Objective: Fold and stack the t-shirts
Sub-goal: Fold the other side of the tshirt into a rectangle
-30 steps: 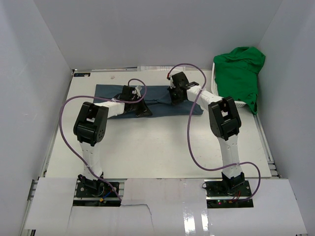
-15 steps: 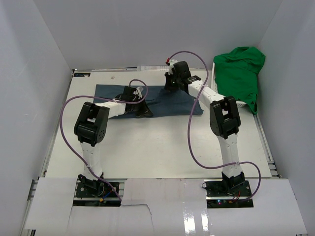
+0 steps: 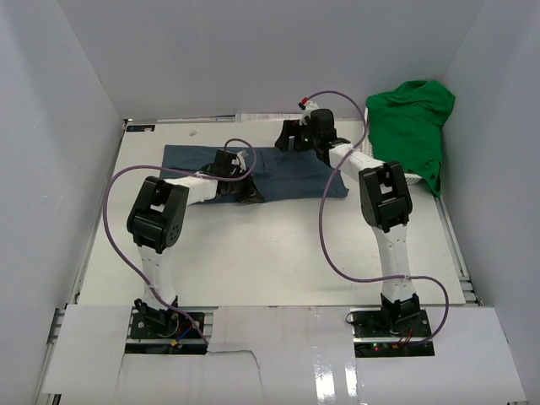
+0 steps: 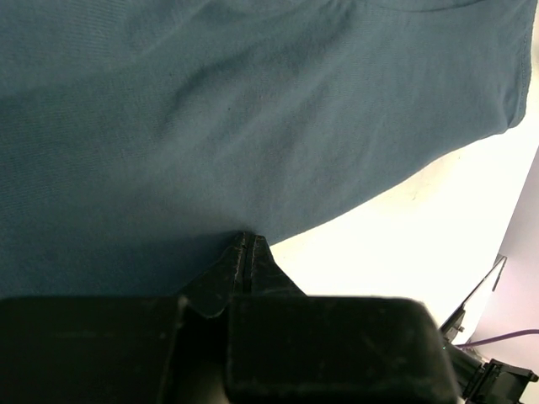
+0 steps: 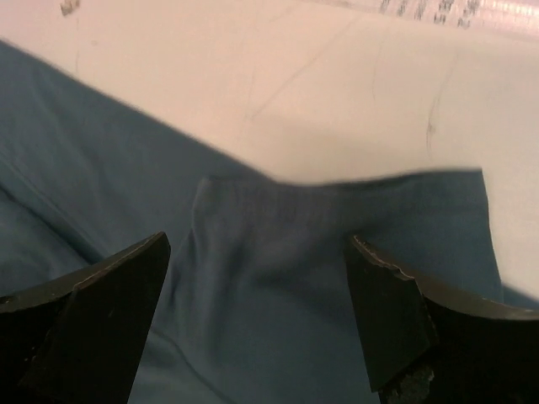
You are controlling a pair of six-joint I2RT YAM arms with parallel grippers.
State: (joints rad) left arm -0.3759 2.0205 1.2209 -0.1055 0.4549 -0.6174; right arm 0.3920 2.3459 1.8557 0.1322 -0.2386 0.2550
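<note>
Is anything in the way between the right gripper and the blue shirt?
Nothing visible. The right gripper is open over the blue shirt at its far edge, with only bare cloth between its fingers.

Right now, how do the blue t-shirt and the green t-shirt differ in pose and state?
The blue t-shirt lies as a long flat band on the table; the green t-shirt sits bunched on the white basket. The left gripper pinches the blue one's edge, the open right gripper is over it; no gripper is at the green one. Both are plain cloth.
</note>
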